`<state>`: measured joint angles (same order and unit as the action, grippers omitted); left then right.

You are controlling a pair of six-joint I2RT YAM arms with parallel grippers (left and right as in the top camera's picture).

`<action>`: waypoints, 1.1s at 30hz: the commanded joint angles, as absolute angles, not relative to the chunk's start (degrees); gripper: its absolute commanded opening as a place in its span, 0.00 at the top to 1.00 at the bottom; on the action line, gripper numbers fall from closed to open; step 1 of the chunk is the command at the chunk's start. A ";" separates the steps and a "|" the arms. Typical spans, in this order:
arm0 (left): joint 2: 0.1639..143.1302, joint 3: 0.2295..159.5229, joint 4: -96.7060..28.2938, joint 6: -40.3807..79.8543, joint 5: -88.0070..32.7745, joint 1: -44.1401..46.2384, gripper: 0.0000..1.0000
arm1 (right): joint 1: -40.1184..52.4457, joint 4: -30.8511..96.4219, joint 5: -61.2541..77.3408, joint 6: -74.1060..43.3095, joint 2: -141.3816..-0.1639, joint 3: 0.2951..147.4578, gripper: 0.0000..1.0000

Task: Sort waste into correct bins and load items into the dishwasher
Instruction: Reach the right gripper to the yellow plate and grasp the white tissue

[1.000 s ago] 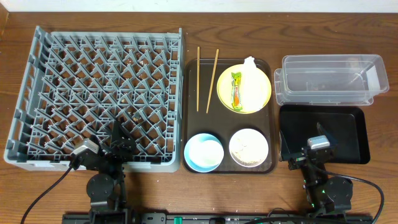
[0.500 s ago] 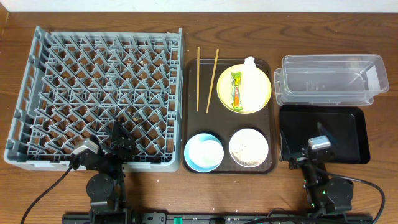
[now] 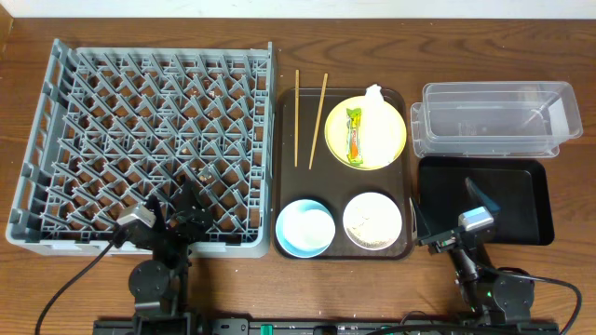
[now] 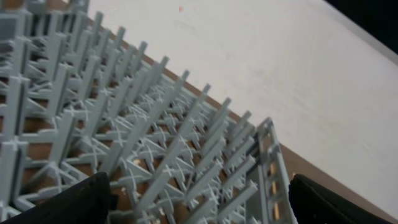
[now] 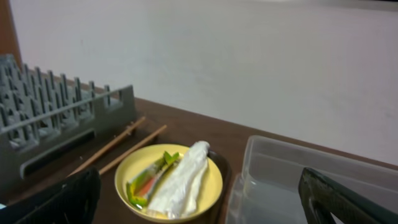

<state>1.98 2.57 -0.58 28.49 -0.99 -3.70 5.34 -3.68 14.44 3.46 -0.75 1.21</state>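
Note:
The grey dishwasher rack (image 3: 149, 140) fills the left of the table. On the brown serving tray (image 3: 307, 186) lie two chopsticks (image 3: 297, 116), a yellow plate (image 3: 389, 140) with the green-and-orange wrapper (image 3: 355, 135) and white tissue (image 3: 374, 102), a light-blue bowl (image 3: 305, 228) and a white bowl (image 3: 372, 221) holding food scraps. The clear tub (image 3: 494, 119) and black tray (image 3: 512, 200) sit at the right. My left gripper (image 3: 177, 200) hangs open over the rack's near edge (image 4: 124, 124). My right gripper (image 3: 449, 207) is open over the black tray's near left corner, facing the plate (image 5: 211, 180).
The rack's far right corner (image 5: 50, 106) and the chopsticks (image 5: 118, 143) show left of the plate in the right wrist view, with the tub (image 5: 280, 180) on the right. A pale wall stands behind the table. Cables run from both arm bases at the front edge.
Both arms have risen and shifted slightly at the front edge, with their fingers still wide apart. Nothing on the table has moved.

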 commanded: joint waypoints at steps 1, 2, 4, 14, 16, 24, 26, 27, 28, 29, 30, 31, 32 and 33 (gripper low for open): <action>5.23 11.49 -2.48 27.77 -3.92 -3.95 0.07 | 4.67 -3.42 15.22 0.43 -1.89 6.68 0.01; 7.22 14.44 -4.27 27.51 -3.90 -3.95 0.07 | 4.67 -2.63 14.72 -0.34 -3.27 8.78 0.01; 12.82 21.58 -9.37 26.61 -3.95 -3.95 0.07 | 4.69 -0.10 14.61 -0.40 -6.96 12.95 0.01; 45.08 54.41 -34.50 26.63 -17.67 -3.95 0.07 | 4.82 26.28 20.10 2.57 -41.85 45.23 0.01; 49.87 60.18 -39.66 26.65 -19.27 -3.95 0.07 | 5.19 33.28 20.01 2.63 -49.08 53.30 0.01; 58.04 67.85 -46.26 26.17 -18.83 -3.95 0.07 | 9.69 45.65 26.15 0.56 -72.51 76.23 0.01; 58.50 67.83 -46.28 26.22 -18.85 -3.95 0.07 | 9.82 45.39 30.09 0.25 -75.07 76.95 0.01; 58.65 67.83 -46.28 26.22 -18.85 -3.95 0.07 | 9.82 43.99 31.20 0.05 -76.16 76.88 0.01; 58.74 67.83 -46.28 26.22 -18.87 -3.95 0.07 | 9.87 42.28 32.05 -1.26 -77.36 76.88 0.01; 58.74 67.83 -46.35 26.22 -18.87 -3.95 0.07 | 10.17 40.77 32.08 -2.52 -78.50 76.88 0.01; 58.72 67.83 -46.68 26.22 -18.90 -3.95 0.07 | 10.57 39.72 31.22 -3.29 -79.61 76.86 0.02; 58.72 67.83 -47.16 26.22 -18.90 -3.95 0.07 | 11.46 39.13 28.95 -3.70 -80.99 76.88 0.14; 58.72 67.83 -47.48 26.22 -18.87 -3.95 0.07 | 12.40 39.11 25.30 -4.95 -82.24 76.88 0.21; 58.72 67.83 -47.59 26.22 -18.87 -3.95 0.07 | 13.56 39.46 20.53 -6.70 -83.50 76.88 0.27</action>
<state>58.76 66.72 -47.11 26.98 -18.13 -3.70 10.83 39.24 26.70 -1.96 -80.93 75.90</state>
